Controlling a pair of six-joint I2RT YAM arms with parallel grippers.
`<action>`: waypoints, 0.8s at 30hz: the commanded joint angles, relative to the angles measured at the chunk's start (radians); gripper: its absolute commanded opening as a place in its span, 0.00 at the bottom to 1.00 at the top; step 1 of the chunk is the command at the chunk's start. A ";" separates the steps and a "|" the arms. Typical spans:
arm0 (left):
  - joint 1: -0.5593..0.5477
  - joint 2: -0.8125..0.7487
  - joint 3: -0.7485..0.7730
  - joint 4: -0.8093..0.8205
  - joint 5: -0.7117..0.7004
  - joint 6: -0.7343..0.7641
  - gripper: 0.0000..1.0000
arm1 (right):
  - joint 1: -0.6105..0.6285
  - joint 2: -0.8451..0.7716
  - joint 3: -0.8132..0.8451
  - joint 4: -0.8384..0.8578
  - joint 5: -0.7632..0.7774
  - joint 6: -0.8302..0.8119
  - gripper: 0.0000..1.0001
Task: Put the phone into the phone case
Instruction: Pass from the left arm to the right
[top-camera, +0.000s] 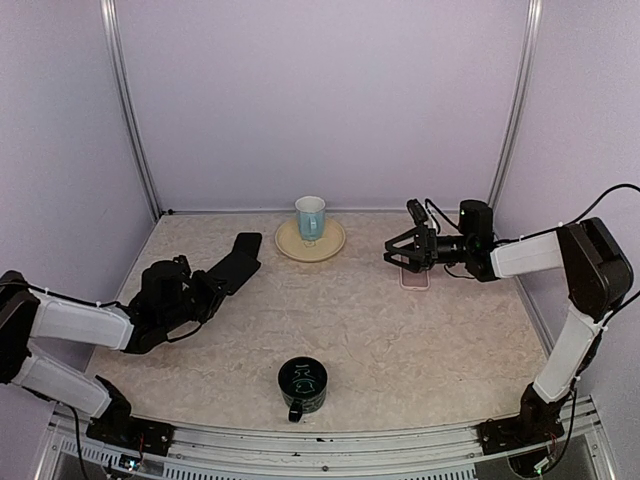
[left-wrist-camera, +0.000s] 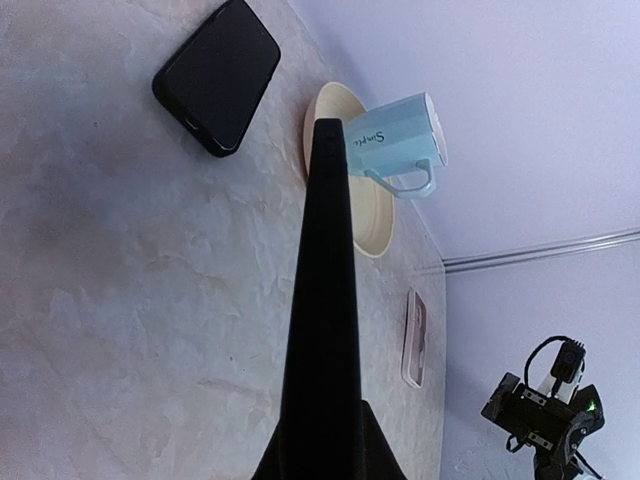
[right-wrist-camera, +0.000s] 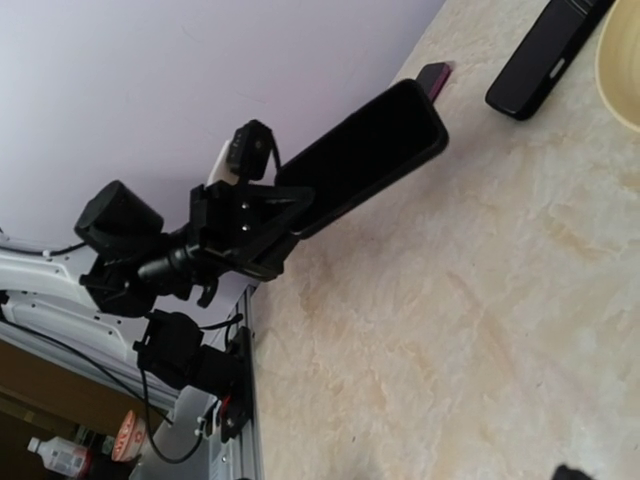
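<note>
Black phone clamped edge-up in the left gripper (right-wrist-camera: 270, 220), left of the cream plate (top-camera: 330, 246).
Pink phone (top-camera: 414, 279) case lies flat right of the plate, by the wide-open right gripper (top-camera: 392, 254); pale-blue mug (left-wrist-camera: 395, 135) on the plate reads "Simple".

The left claw (top-camera: 207, 288), low at near left, is clamped on the phone; the right claw (top-camera: 394, 253), far right, points leftward, spread wide.
</note>
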 joint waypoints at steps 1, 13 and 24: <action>-0.030 -0.049 0.027 -0.002 -0.105 -0.036 0.00 | -0.010 -0.020 -0.008 -0.006 0.016 -0.004 1.00; -0.100 0.087 0.115 0.164 -0.009 -0.041 0.00 | 0.011 -0.024 -0.037 0.024 0.070 0.019 1.00; -0.244 0.223 0.229 0.437 -0.112 -0.007 0.00 | 0.158 0.070 -0.066 0.384 0.201 0.401 1.00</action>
